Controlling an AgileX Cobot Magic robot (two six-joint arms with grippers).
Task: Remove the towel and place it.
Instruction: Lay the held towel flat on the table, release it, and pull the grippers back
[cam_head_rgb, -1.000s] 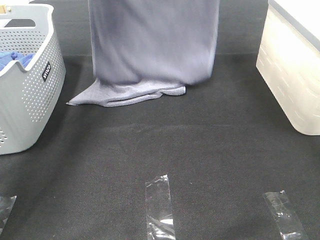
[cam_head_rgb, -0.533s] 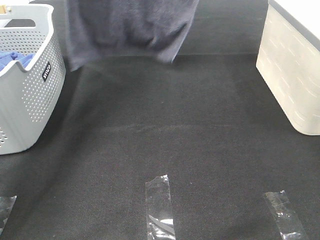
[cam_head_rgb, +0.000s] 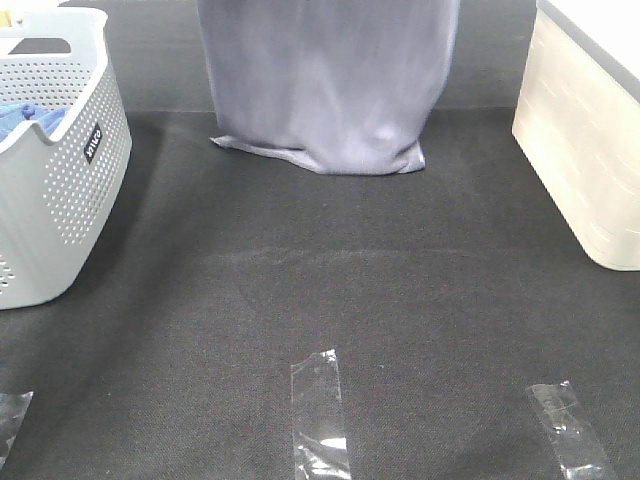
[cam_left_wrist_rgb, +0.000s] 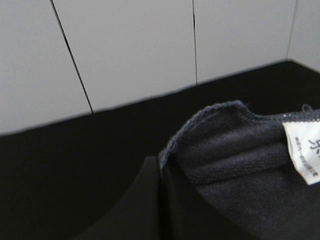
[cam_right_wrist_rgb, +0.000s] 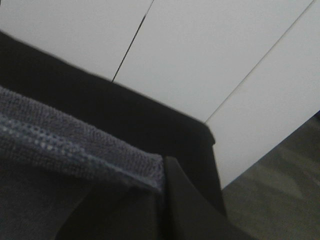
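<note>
Grey perforated basket (cam_head_rgb: 60, 200) holds a blue cloth (cam_head_rgb: 25, 118); white bin (cam_head_rgb: 585, 150), contents not visible. Left gripper (cam_left_wrist_rgb: 159, 172) and right gripper (cam_right_wrist_rgb: 164, 182) each pinch the hem of the hanging towel (cam_head_rgb: 330, 90).

Only fingers show, in the wrist views. The left gripper (cam_left_wrist_rgb: 159, 170) has 2 matte black fingers, smooth and plain, one with a broad curved edge. The right gripper (cam_right_wrist_rgb: 164, 185) has 2 like them, equally dark, one ending in a blunt rounded tip
</note>
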